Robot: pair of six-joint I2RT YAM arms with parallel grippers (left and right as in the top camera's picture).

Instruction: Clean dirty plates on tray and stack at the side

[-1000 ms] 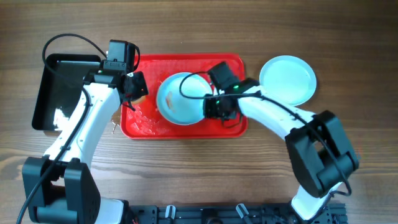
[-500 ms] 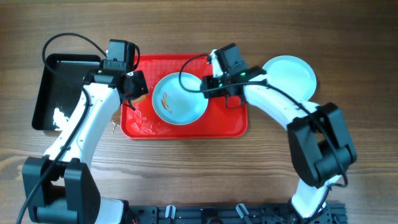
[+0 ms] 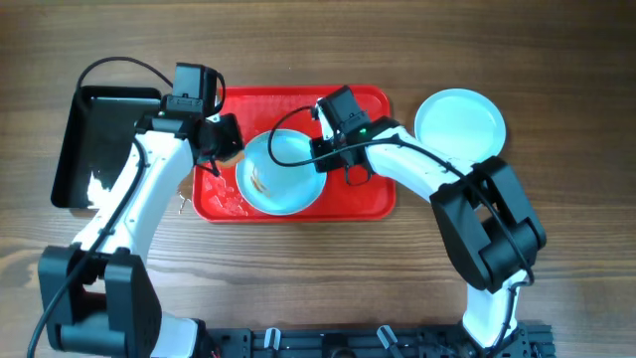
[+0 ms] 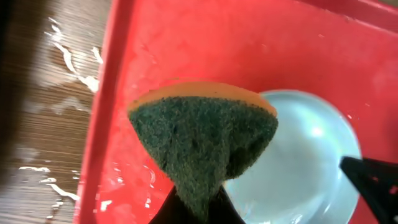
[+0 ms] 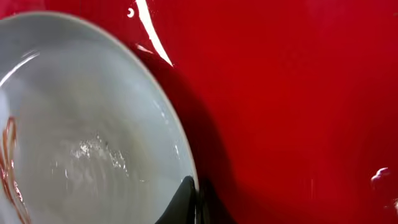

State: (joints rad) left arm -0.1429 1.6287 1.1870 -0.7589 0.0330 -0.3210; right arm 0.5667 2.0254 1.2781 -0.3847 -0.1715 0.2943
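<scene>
A pale blue plate (image 3: 283, 177) with a brown smear lies tilted on the red tray (image 3: 370, 197). My right gripper (image 3: 320, 157) is shut on its right rim; the right wrist view shows the fingers (image 5: 194, 200) pinching the plate's (image 5: 87, 137) edge above the tray (image 5: 298, 106). My left gripper (image 3: 221, 139) is shut on a green and orange sponge (image 4: 202, 134), held just above the plate's (image 4: 305, 162) left edge and the tray (image 4: 186, 43). A second, clean-looking plate (image 3: 459, 127) lies on the table right of the tray. A third plate is not in view.
A black tray (image 3: 75, 149) with white residue stands at the far left. Water drops lie on the red tray's left part (image 3: 221, 197) and on the wooden table (image 4: 56, 106) beside its left rim.
My right gripper swung from the plate's lower right to its upper right rim and took hold; the plate has shifted left and toward the front. The left gripper with the sponge edged toward the plate.
</scene>
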